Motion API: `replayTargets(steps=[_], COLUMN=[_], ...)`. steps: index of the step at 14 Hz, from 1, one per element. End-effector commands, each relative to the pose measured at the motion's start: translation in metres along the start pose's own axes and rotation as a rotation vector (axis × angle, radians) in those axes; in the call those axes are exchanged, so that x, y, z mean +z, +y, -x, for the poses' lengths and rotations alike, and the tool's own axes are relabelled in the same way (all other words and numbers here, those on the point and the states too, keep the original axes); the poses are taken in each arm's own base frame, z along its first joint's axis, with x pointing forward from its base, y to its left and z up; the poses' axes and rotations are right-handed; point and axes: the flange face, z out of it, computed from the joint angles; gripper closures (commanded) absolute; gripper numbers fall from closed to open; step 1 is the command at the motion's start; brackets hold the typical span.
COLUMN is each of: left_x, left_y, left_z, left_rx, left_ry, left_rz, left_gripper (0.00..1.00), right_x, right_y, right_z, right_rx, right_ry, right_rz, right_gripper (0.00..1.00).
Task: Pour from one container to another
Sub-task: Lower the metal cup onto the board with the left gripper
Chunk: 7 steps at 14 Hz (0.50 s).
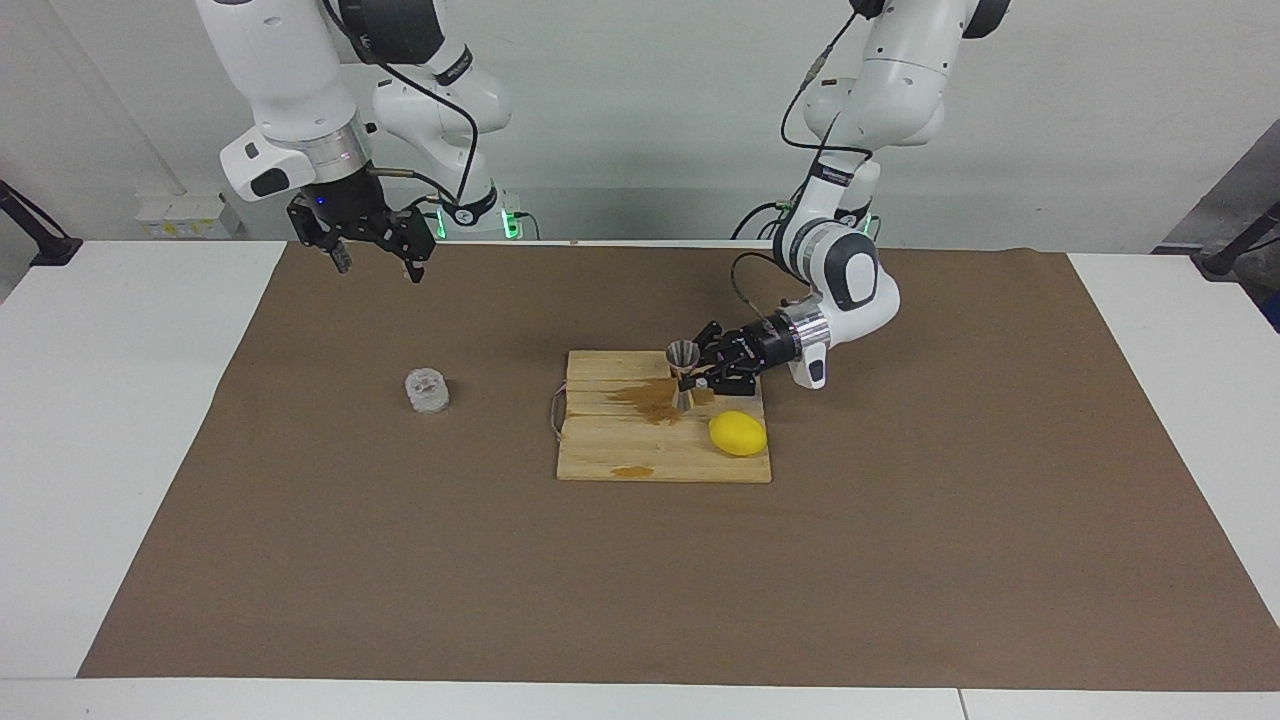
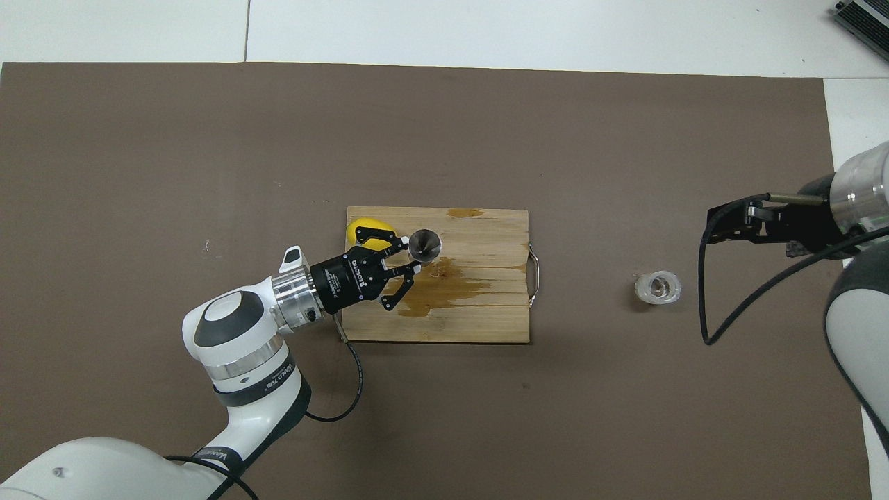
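Observation:
The steel jigger (image 1: 683, 372) (image 2: 424, 244) stands upright with my left gripper (image 1: 692, 378) (image 2: 411, 253) shut on its narrow waist. It is low over the stained middle of the wooden cutting board (image 1: 620, 452) (image 2: 479, 323); whether its foot touches the wood I cannot tell. The bumpy glass cup (image 1: 427, 391) (image 2: 657, 287) stands alone on the brown mat toward the right arm's end. My right gripper (image 1: 378, 265) (image 2: 719, 223) waits open and empty, raised over the mat near that cup.
A yellow lemon (image 1: 738, 433) (image 2: 367, 230) lies on the board's corner, close beside the left gripper. A brown wet stain (image 1: 655, 400) (image 2: 444, 288) spreads across the board. A metal handle (image 2: 533, 278) sticks out of the board's end facing the cup.

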Motion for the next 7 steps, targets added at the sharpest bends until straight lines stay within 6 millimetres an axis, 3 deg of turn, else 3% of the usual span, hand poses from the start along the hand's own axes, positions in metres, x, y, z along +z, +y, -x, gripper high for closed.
replayTargets(steps=[1, 7], left_x=[0.008, 0.017], left_y=[-0.013, -0.024], left_z=[-0.012, -0.029], left_rx=[0.014, 0.034], left_ry=[0.004, 0.004], left_rz=[0.024, 0.039], left_gripper=[0.97, 0.95], right_x=[-0.001, -0.001], right_y=[0.004, 0.004], right_z=[-0.001, -0.001], right_rx=[-0.012, -0.013], right_ry=[-0.014, -0.014], right_rz=[-0.017, -0.017], right_gripper=[0.00, 0.00])
